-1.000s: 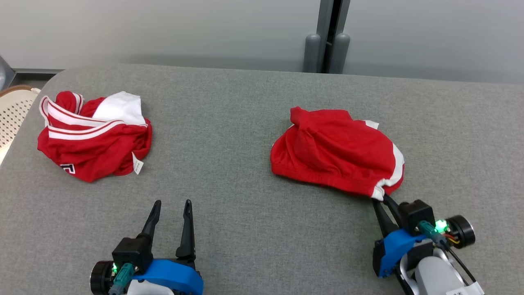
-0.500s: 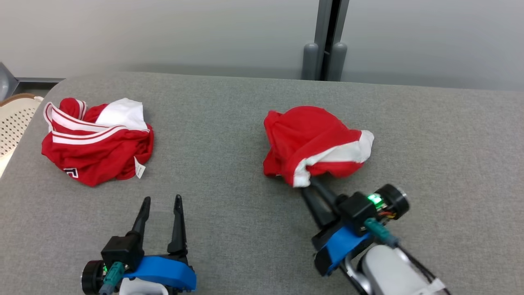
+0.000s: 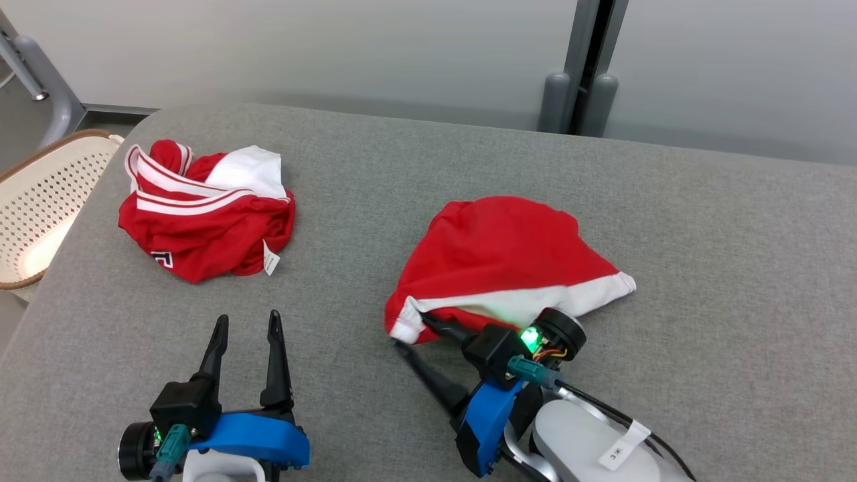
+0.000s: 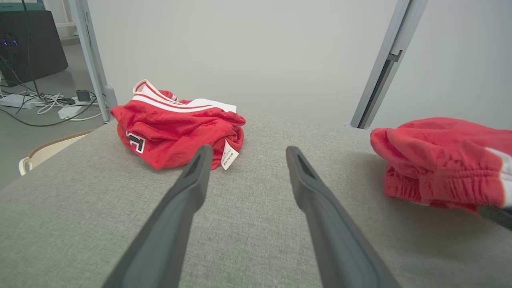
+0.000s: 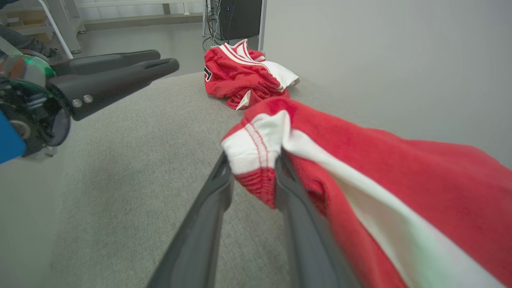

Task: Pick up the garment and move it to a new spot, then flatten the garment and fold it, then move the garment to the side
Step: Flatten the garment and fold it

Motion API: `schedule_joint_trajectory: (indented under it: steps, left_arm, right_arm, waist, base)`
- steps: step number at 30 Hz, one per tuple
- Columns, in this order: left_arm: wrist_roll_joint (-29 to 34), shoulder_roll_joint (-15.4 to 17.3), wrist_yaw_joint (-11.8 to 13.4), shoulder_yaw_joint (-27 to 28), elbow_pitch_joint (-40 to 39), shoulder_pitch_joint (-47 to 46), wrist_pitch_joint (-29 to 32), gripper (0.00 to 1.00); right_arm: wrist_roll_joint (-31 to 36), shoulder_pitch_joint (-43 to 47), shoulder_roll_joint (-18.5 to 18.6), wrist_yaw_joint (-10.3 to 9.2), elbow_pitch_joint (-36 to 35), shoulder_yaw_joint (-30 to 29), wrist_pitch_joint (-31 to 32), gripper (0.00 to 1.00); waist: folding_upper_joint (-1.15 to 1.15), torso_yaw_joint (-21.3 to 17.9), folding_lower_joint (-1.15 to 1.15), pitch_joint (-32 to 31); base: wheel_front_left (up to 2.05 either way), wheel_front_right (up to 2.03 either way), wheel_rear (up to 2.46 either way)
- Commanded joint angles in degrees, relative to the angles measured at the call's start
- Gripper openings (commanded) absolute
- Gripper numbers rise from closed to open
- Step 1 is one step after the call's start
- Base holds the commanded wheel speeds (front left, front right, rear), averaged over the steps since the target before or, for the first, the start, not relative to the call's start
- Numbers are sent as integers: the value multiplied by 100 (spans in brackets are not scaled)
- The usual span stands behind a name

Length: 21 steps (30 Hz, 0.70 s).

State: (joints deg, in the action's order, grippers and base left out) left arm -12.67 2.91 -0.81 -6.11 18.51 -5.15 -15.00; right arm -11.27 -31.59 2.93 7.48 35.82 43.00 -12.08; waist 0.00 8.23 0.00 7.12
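The garment [image 3: 495,261] is red with a white band and lies spread on the grey table [image 3: 723,221], right of centre. My right gripper [image 3: 410,331] is at its near left corner with the jaws parted. In the right wrist view the white-and-red hem corner [image 5: 256,148] still sits between the fingers of that gripper [image 5: 253,164]. My left gripper [image 3: 247,318] stands open over bare table at the lower left, apart from the garment. The left wrist view has this gripper [image 4: 249,151] empty, with the garment [image 4: 440,156] off to its right.
A second crumpled red-and-white garment [image 3: 207,221] lies at the table's far left, also in the left wrist view as the crumpled garment [image 4: 176,128]. A cream perforated basket [image 3: 47,194] stands past the left edge. A grey post [image 3: 579,94] rises behind the table.
The right gripper dragged the garment's corner left and toward me, and the garment spread out flatter. Its jaws, shut on the hem before, now stand parted. The camera has also shifted.
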Motion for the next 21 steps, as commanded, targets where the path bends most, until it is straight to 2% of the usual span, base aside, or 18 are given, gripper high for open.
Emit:
schedule_joint_trajectory:
  steps: [1, 6, 16, 21]
  left_arm:
    - [31, -4, 4, 9, -12, -83, -28, 100]
    - [64, -5, -10, -35, -46, -52, -28, 100]
    - [127, -3, -50, -144, -30, 54, -28, 100]
    - [125, -3, -62, -256, -76, 48, -28, 100]
  right_arm:
    - [-253, -56, 9, 0, 51, 142, 2, 100]
    - [-507, -118, 7, 1, 190, 411, -121, 100]
    - [-27, 517, -1, 2, 264, 111, -290, 100]
    - [131, 892, 2, 2, -23, -560, -316, 100]
  waist:
    - [0, 26, 0, -2]
    - [0, -24, 0, -4]
    - [0, -453, 0, -123]
    - [0, -570, 0, -173]
  base:
    - [0, 0, 0]
    - [0, 0, 0]
    - [0, 0, 0]
    - [0, 0, 0]
